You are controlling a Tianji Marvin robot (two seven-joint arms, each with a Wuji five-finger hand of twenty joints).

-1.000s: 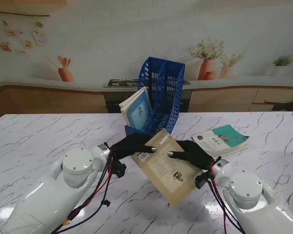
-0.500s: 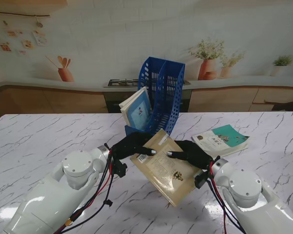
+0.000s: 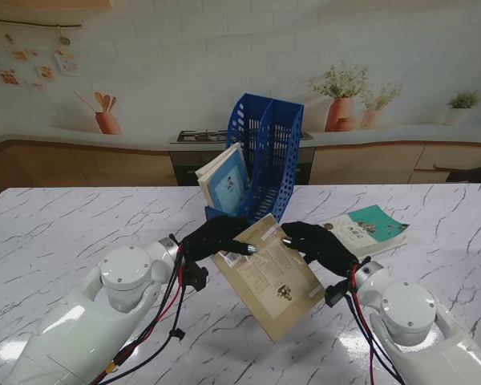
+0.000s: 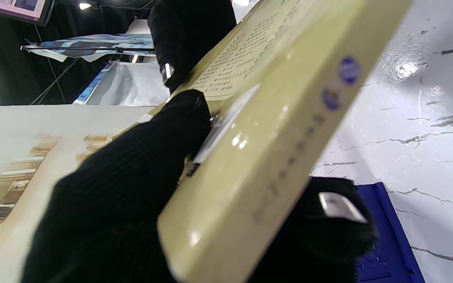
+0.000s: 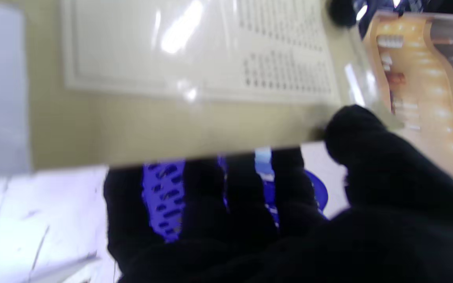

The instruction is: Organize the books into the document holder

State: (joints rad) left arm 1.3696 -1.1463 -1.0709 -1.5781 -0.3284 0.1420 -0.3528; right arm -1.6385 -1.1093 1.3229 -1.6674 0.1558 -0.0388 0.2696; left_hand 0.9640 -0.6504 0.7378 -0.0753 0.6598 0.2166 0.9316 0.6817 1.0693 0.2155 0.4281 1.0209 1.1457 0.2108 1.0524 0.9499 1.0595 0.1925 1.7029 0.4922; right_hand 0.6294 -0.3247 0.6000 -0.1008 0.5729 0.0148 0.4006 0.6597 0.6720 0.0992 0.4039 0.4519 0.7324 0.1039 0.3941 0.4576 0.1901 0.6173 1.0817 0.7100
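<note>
A tan paperback book (image 3: 268, 273) tilts off the worktop (image 3: 64, 224) just in front of the blue perforated document holder (image 3: 264, 152), which already holds a blue-covered book (image 3: 224, 180); a teal book (image 3: 362, 228) lies flat to its right.

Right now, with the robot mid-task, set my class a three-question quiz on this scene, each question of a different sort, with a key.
1. True or false: the tan book lies flat on the marble table.
2. Which hands hold the tan book? A) left hand only B) right hand only C) both
3. Fill in: a book with a light blue cover already stands in the blue ____.

Key
1. False; it is held tilted, off the table.
2. C
3. document holder; a teal book lies on the table to its right.
</note>
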